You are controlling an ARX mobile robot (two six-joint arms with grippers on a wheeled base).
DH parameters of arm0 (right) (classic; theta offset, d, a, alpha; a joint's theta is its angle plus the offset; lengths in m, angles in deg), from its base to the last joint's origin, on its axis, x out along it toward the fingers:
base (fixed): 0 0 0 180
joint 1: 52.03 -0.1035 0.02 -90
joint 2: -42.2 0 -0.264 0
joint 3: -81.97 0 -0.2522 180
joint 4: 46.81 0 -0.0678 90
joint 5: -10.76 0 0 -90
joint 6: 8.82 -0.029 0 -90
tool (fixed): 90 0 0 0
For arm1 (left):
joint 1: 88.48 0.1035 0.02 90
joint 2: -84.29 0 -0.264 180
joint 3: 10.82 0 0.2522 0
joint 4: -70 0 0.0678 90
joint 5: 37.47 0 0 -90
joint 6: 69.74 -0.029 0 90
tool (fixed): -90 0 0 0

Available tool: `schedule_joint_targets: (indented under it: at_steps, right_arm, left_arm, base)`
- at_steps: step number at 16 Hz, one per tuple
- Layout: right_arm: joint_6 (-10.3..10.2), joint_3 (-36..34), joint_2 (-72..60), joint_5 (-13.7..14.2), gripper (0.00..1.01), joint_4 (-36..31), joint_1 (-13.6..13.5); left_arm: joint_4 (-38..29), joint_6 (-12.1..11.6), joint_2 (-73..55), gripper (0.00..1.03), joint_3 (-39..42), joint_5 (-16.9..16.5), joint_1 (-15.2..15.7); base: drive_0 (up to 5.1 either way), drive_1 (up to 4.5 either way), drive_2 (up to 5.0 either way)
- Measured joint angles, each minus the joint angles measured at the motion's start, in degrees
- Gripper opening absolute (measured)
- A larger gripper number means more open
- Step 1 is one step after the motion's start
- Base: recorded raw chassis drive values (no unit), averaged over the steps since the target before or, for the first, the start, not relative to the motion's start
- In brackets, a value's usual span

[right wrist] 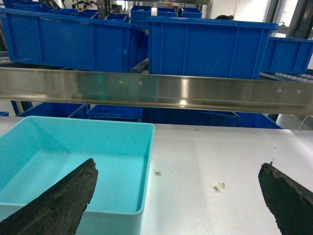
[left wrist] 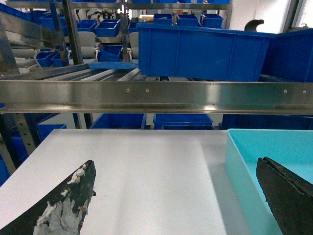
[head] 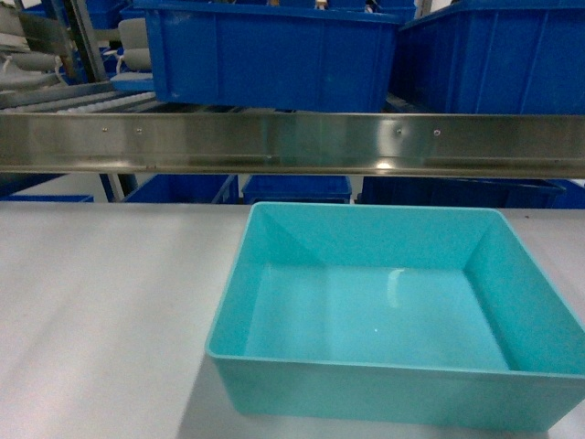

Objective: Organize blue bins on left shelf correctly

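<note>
One light turquoise bin (head: 366,311) sits empty on the white table, in front of the left shelf's steel front beam (head: 292,142). Neither gripper shows in the head view. In the left wrist view my left gripper (left wrist: 176,164) is open; its right finger (left wrist: 288,196) hangs over the bin (left wrist: 274,147) and its left finger (left wrist: 73,196) over bare table, so the bin's left wall lies between them. My right gripper (right wrist: 178,164) is open too, its left finger (right wrist: 63,200) above the bin (right wrist: 73,152) and its right finger (right wrist: 288,200) above the table. Nothing is held.
Darker royal-blue crates (head: 274,55) stand on the roller tier behind the beam, with more crates (head: 297,187) on the tier below. The white table (head: 101,302) stretches left of the bin. A tape scrap (right wrist: 217,186) and a small sticker (right wrist: 157,173) lie right of it.
</note>
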State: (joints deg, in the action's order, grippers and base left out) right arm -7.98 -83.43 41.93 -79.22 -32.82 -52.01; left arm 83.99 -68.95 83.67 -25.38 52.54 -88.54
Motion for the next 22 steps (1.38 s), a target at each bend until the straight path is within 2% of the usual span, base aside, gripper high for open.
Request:
schedule_joint_targets:
  at_steps: [5, 6, 7, 8, 9, 10, 11, 12, 14, 15, 16, 18, 22]
  right_arm:
    - [0.04, -0.02, -0.11, 0.42, 0.98, -0.46, -0.24]
    - [0.02, 0.00, -4.09, 5.97, 0.98, -7.43, -4.37]
    - [0.11, 0.02, -11.47, 10.62, 0.98, -13.79, -9.29]
    - [0.33, 0.13, -19.65, 14.34, 0.98, -20.65, -12.33]
    - [0.33, 1.07, -26.95, 15.80, 0.98, -25.92, -13.11]
    - [0.26, 2.86, -34.23, 16.26, 0.98, -31.61, -12.76]
    - [0.22, 4.83, -40.76, 15.02, 0.98, -36.02, -11.15]
    - [0.13, 6.34, -46.25, 13.53, 0.98, -38.64, -9.49]
    - [-0.31, 10.01, -57.16, 8.37, 0.98, -42.69, -4.42]
    - [-1.29, 12.50, -62.36, 5.16, 0.98, -42.86, -1.33]
    - [-1.33, 14.03, -66.01, 3.10, 0.98, -43.34, 0.72]
    - [-1.46, 14.01, -66.25, 2.91, 0.98, -43.39, 0.85]
    - [-1.49, 14.01, -66.01, 2.73, 0.98, -43.32, 0.81]
  left_arm:
    - [-0.22, 0.02, -0.07, 0.98, 0.00, -0.07, 0.04]
    - [-6.29, 0.31, -4.31, 0.98, -0.09, -1.49, 1.03]
    - [-10.51, 0.22, -11.08, 0.98, -0.72, -2.43, 0.63]
    - [-16.33, 0.20, -21.46, 0.98, -1.77, -2.91, -1.95]
    - [-20.92, -0.24, -29.94, 0.98, -4.31, -2.47, -5.05]
    - [-23.02, -0.68, -36.33, 0.98, -7.80, -1.07, -8.26]
    - [-23.56, -1.03, -42.66, 0.98, -11.39, 2.60, -12.28]
    - [-23.39, -1.01, -46.84, 0.98, -13.14, 4.59, -15.28]
    - [-23.02, 1.49, -56.35, 0.98, -16.33, 9.09, -21.70]
    - [-23.08, 3.41, -60.94, 0.98, -18.47, 12.22, -24.85]
    - [-23.02, 4.26, -63.80, 0.98, -19.89, 16.35, -26.95]
    - [-22.82, 5.22, -64.04, 0.98, -19.89, 18.10, -26.95]
    - [-22.77, 5.27, -63.89, 0.98, -19.89, 18.21, -26.95]
  base:
    - [0.0, 0.00, 0.0]
    - [0.0, 0.00, 0.0]
    - [0.0, 0.00, 0.0]
    - [0.0, 0.00, 0.0]
    - [0.0, 0.00, 0.0]
    - [0.0, 0.00, 0.0]
    - [0.0, 0.00, 0.0]
    - [0.0, 0.00, 0.0]
    - [0.0, 0.00, 0.0]
    - [0.0, 0.00, 0.0]
    - [0.0, 0.00, 0.0]
    - [0.0, 0.00, 0.0]
    - [0.0, 0.00, 0.0]
